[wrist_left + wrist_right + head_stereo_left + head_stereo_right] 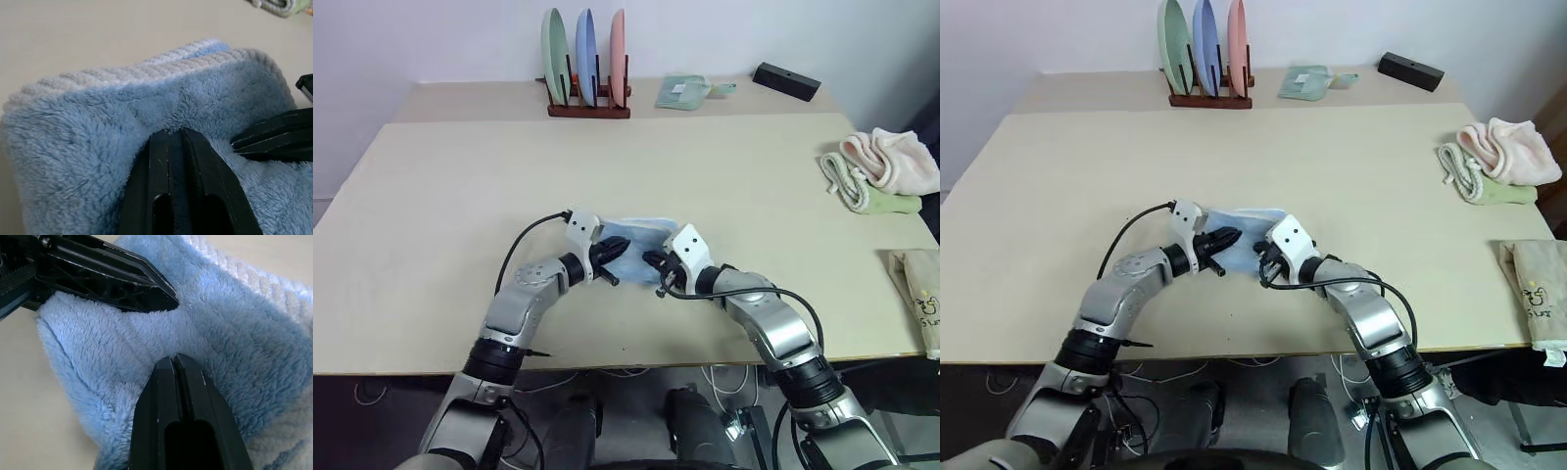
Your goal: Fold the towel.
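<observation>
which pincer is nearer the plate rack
Left. The left pincer lies almost straight below the rack; the right pincer sits further right. Both pinch the towel.

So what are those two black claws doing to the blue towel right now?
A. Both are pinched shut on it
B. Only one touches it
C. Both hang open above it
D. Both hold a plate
A: the left gripper and the right gripper each have their fingers closed into the fluffy towel.
</observation>
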`<action>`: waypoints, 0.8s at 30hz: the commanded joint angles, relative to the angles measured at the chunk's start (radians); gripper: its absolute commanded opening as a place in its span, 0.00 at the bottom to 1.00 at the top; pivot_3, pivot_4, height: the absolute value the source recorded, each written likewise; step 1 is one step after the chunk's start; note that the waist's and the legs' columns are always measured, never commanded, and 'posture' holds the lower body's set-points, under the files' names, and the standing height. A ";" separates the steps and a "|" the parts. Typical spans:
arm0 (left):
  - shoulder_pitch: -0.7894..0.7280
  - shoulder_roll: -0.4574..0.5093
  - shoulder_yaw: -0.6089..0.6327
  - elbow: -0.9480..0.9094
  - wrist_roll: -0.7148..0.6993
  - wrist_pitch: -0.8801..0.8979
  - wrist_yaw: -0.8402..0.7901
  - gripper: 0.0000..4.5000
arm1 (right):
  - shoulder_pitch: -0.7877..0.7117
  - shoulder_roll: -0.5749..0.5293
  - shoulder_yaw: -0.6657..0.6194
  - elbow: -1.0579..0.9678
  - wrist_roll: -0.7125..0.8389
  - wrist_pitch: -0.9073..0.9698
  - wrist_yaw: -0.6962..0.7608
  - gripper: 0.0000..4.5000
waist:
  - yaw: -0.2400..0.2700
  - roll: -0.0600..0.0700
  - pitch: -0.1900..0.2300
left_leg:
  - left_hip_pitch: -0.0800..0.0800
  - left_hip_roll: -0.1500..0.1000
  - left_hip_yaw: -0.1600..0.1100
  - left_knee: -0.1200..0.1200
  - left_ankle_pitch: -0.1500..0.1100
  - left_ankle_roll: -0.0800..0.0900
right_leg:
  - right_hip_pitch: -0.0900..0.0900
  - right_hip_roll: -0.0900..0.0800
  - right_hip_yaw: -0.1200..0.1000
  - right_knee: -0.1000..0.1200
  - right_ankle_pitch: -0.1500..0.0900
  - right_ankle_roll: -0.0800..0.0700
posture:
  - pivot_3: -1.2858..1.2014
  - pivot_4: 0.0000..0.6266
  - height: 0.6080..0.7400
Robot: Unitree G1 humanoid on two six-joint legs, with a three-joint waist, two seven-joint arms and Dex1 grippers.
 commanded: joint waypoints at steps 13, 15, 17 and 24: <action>0.177 0.235 0.234 -0.284 -0.079 -0.037 -0.168 0.09 | -0.018 -0.012 -0.453 -0.282 0.465 0.528 -0.057 0.95 | -0.004 0.001 0.001 | -0.002 0.001 0.000 -0.002 0.000 0.000 | -0.004 0.001 0.000 0.002 0.000 0.000 | 0.52 0.24 1.00; 0.199 0.281 0.248 -0.313 -0.084 -0.047 -0.210 0.09 | -0.032 0.022 -0.490 -0.251 0.505 0.629 -0.117 0.99 | -0.002 0.000 0.001 | -0.002 0.001 0.000 -0.002 0.000 0.000 | -0.004 0.000 0.000 0.001 0.000 0.000 | 0.52 0.24 1.00; 0.216 0.322 0.255 -0.345 -0.098 -0.047 -0.256 0.09 | -0.046 0.069 -0.515 -0.212 0.535 0.697 -0.163 0.99 | 0.000 0.001 0.001 | -0.002 0.001 0.000 -0.002 0.000 0.000 | -0.004 0.000 0.000 0.001 -0.001 -0.002 | 0.52 0.24 1.00; 0.240 0.355 0.239 -0.419 -0.152 0.007 -0.312 0.09 | -0.072 0.143 -0.451 -0.089 0.510 0.698 -0.198 0.99 | -0.006 0.001 0.001 | -0.002 0.001 0.000 -0.002 0.000 0.000 | -0.004 0.000 0.000 0.001 0.000 -0.001 | 0.52 0.24 1.00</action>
